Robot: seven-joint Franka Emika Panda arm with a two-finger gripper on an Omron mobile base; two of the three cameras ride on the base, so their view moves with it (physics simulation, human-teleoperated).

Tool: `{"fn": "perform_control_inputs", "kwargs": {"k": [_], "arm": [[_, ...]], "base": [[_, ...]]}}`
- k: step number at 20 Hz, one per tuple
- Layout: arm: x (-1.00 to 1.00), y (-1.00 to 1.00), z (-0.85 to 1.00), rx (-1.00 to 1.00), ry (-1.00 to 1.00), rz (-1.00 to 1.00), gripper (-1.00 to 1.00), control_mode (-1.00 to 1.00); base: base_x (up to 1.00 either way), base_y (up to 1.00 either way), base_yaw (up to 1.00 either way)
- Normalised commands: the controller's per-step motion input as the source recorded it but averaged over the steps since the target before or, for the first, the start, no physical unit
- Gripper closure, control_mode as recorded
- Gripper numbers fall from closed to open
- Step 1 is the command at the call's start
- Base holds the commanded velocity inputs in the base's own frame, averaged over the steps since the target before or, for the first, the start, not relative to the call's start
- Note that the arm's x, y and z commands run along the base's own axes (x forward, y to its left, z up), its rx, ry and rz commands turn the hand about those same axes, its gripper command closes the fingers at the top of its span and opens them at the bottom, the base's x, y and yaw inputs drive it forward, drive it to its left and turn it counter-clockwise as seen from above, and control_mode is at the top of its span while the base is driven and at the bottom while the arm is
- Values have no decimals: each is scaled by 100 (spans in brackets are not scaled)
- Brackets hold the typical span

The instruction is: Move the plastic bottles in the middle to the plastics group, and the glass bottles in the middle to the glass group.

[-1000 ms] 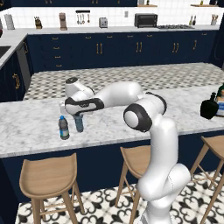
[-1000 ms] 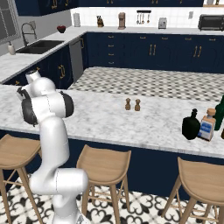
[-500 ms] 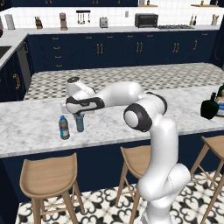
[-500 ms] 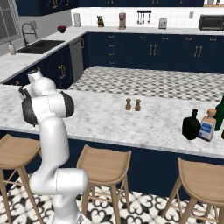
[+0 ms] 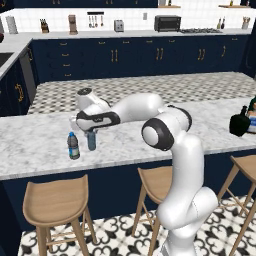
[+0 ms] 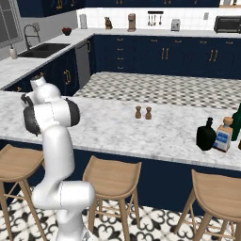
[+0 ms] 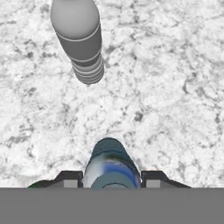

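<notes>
The slim blue plastic bottle point(image 5: 91, 141) stands upright on the marble counter point(image 5: 40, 145) at the left. My gripper point(image 5: 91, 133) hangs over its top, jaws narrowly open, the fingertips point(image 7: 70, 177) close by its sides. In the hand view the blue bottle point(image 7: 111, 164) sits between the tips. Just left of it stands a clear bottle with blue cap and dark label point(image 5: 73, 146). A clear ribbed bottle point(image 7: 83, 41) stands a little beyond. Far right stand the black bulbous bottle point(image 6: 205, 135), the square pale-labelled bottle point(image 6: 222, 135) and the tall green bottle point(image 6: 236, 122).
Two small brown shakers point(image 6: 143, 113) stand mid-counter. Wooden stools point(image 5: 55, 200) line the counter's near side. My arm point(image 5: 135, 107) stretches across the counter from the right. The counter's near edge runs just in front of the bottles.
Arm and bottles stand where they were; the blue bottle stays upright on the counter under the gripper.
</notes>
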Motion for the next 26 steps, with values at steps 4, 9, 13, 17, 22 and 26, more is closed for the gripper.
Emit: {"fn": "perform_control_inputs", "kwargs": {"k": [4, 9, 13, 17, 22, 26], "arm": [[16, -27, -15, 0, -5, 7, -100, -100], [14, -5, 15, 6, -5, 8, -100, -100], [4, 1, 52, 10, -6, 8, -100, -100], [6, -5, 54, 6, -8, 8, -100, -100], [-18, -70, 21, 0, -7, 6, -100, -100], [-45, -100, 6, 0, -14, 8, -100, -100]], "base": [[0, 0, 0], [0, 0, 0], [0, 0, 0], [0, 0, 0], [0, 0, 0], [0, 0, 0]]}}
